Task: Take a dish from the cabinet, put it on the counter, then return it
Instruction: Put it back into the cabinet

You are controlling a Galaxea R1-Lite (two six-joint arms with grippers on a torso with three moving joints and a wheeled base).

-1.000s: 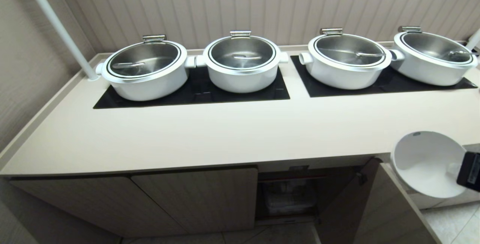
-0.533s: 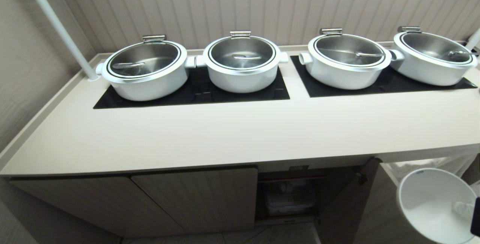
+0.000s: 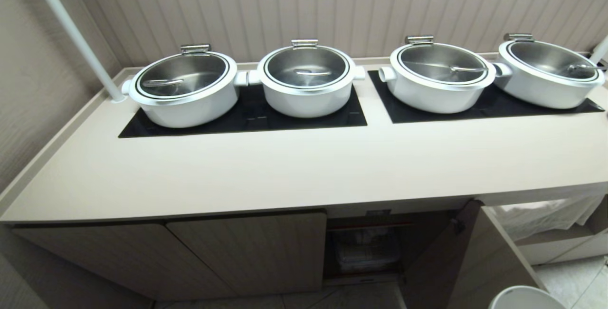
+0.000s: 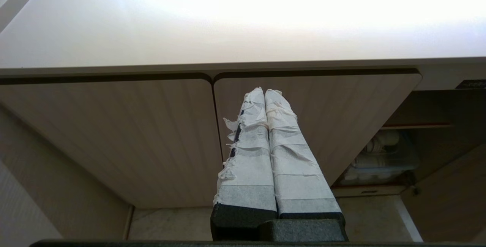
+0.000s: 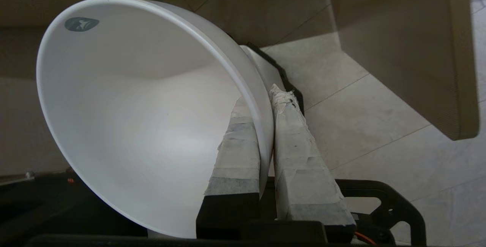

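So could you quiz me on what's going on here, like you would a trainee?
1. True or false: the dish sits on the counter.
2. How many lidded pots stand on the counter? A two, B four, C six.
3. The right gripper pinches the dish by its ____.

Key: 1 false, the right gripper holds it low beside the cabinet's open door. 2 B. 3 rim; the left gripper is shut and empty.
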